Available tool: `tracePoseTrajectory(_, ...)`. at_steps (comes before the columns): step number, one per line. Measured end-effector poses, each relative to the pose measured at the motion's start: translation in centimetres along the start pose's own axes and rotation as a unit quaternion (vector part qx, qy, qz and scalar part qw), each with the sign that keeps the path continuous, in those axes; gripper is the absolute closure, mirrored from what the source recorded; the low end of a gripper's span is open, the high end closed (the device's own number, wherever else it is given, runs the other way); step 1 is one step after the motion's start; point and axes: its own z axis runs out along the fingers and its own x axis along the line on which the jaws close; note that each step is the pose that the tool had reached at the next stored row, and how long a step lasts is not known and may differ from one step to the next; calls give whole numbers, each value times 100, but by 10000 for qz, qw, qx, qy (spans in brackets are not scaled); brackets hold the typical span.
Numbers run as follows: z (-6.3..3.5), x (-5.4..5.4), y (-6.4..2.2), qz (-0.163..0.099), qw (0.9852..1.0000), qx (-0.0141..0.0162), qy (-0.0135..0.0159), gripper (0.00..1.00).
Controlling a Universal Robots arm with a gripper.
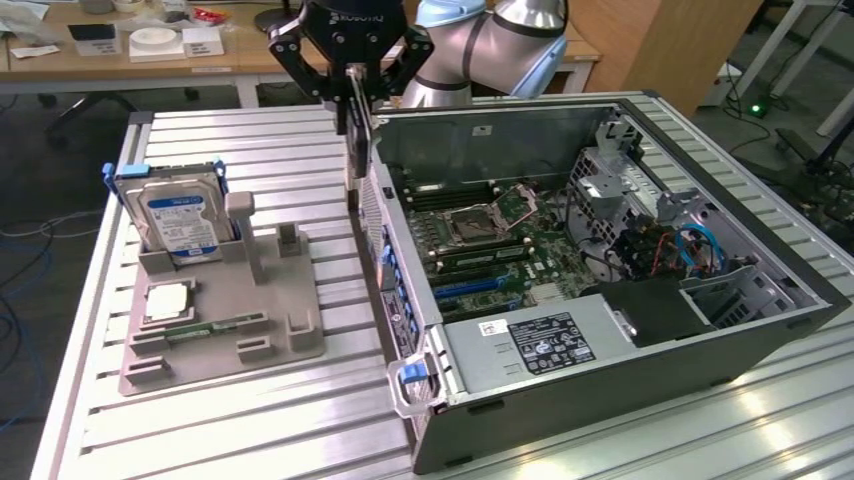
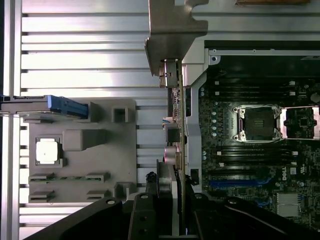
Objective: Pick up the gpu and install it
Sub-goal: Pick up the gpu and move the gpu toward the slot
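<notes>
The gpu [image 1: 355, 160] hangs on edge as a thin dark card, just outside the open computer case's [image 1: 747, 200] wall on the exterior view's left. My gripper [image 1: 358, 100] is shut on its upper end, black fingers on either face. In the wrist view the gpu [image 2: 175, 100] shows edge-on with its metal bracket at the far end, between the grey fixture and the case wall. My gripper [image 2: 172, 200] clamps it close to the camera. The motherboard [image 1: 494, 240] lies open inside the case, with blue slots [image 1: 467, 287] near its front.
On the exterior view's left a grey fixture [image 1: 267, 330] carries a silver hard drive [image 1: 180, 215] standing upright, a processor chip [image 1: 167, 300] and a green memory stick [image 1: 220, 325]. The ribbed metal table [image 1: 240, 430] runs around both. A power supply [image 1: 534, 345] fills the case's near corner.
</notes>
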Motion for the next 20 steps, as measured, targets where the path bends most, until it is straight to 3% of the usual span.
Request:
tracePoseTrajectory(9, 0, -89, 2, 0, 10000, 0, 0, 72)
tracePoseTrajectory(20, -1, -316, 9, 0, 10000, 0, 0, 72)
